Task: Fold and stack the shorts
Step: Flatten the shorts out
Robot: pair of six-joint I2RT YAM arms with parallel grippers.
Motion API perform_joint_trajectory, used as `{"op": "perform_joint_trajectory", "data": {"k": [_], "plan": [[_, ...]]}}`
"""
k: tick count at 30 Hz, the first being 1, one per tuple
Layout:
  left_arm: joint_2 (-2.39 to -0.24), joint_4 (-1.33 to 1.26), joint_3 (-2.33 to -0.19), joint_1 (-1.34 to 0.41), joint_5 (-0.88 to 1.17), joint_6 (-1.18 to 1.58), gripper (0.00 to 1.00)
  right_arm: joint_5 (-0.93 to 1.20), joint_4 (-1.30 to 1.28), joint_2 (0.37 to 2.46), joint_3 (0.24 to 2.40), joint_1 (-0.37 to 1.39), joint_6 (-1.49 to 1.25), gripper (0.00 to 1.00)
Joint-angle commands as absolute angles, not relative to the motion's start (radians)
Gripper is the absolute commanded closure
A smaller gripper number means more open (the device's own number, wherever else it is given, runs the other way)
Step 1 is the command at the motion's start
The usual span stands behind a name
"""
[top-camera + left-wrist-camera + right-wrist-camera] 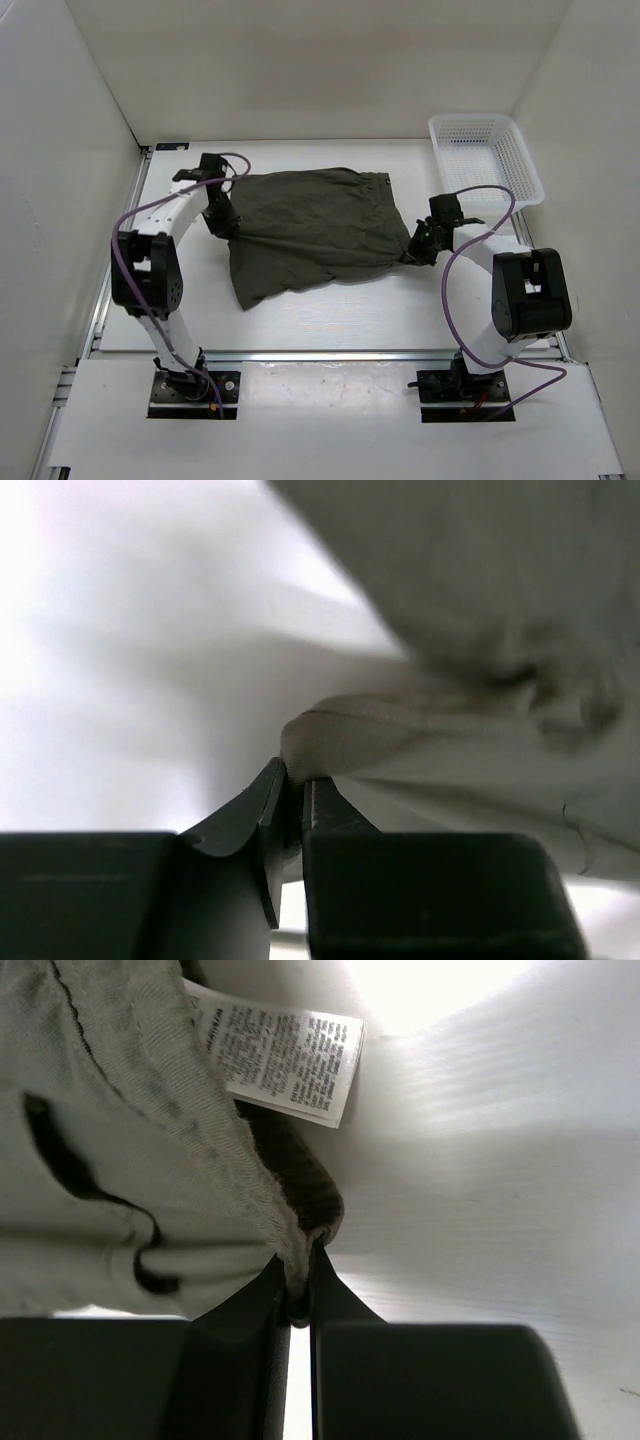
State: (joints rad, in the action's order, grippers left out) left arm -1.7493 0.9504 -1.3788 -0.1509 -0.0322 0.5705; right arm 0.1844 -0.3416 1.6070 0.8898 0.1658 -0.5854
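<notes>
The dark olive-green shorts [310, 230] hang spread between my two arms over the middle of the white table [330, 320]. My left gripper [222, 222] is shut on their left edge; in the left wrist view a hemmed fold of the shorts [340, 740] is pinched at the tips of that gripper [297, 778]. My right gripper [420, 248] is shut on the right corner. In the right wrist view the cloth of the shorts [150, 1160] runs down into the jaws of that gripper [303, 1260], with a white care label [285, 1055] showing above.
A white plastic basket [487, 155] stands at the back right corner of the table. White walls enclose the table at the back and both sides. Purple cables loop from each arm.
</notes>
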Motion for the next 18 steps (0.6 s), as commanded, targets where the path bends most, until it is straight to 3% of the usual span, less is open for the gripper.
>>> {"op": "perform_joint_trajectory", "data": {"k": [1,3,4,6,7,8,9,14,15,18], "plan": [[-1.842,0.951,-1.483,-0.083,-0.052,0.528,0.9,0.184,-0.354,1.586,0.945,0.167,-0.552,1.0],[-1.923,0.969,-1.525,-0.065,-0.04,0.519,0.85,0.198,-0.354,1.597,0.956,0.167,-0.543,1.0],[-1.942,0.995,-1.561,-0.051,-0.031,0.509,0.69,0.209,-0.354,1.597,0.965,0.167,-0.543,1.0],[-1.927,0.996,-1.572,-0.042,-0.031,0.509,0.5,0.209,-0.364,1.608,0.974,0.167,-0.523,1.0],[-1.905,0.996,-1.572,-0.041,-0.041,0.497,0.17,0.209,-0.374,1.608,0.983,0.167,-0.523,1.0],[-1.881,1.005,-1.572,-0.041,-0.052,0.497,0.01,0.209,-0.374,1.608,0.983,0.167,-0.514,1.0],[-1.855,1.014,-1.559,-0.041,-0.063,0.497,0.01,0.209,-0.374,1.608,0.983,0.167,-0.503,0.99],[-1.597,1.054,-1.386,-0.041,-0.072,0.5,0.03,0.189,-0.396,1.595,0.983,0.167,-0.492,0.63],[-1.551,1.054,-1.337,-0.041,-0.049,0.515,0.13,0.189,-0.396,1.58,0.974,0.167,-0.492,0.58],[-1.393,1.026,-1.133,-0.075,0.064,0.574,0.3,0.189,-0.405,1.555,0.954,0.167,-0.492,0.5]]}}
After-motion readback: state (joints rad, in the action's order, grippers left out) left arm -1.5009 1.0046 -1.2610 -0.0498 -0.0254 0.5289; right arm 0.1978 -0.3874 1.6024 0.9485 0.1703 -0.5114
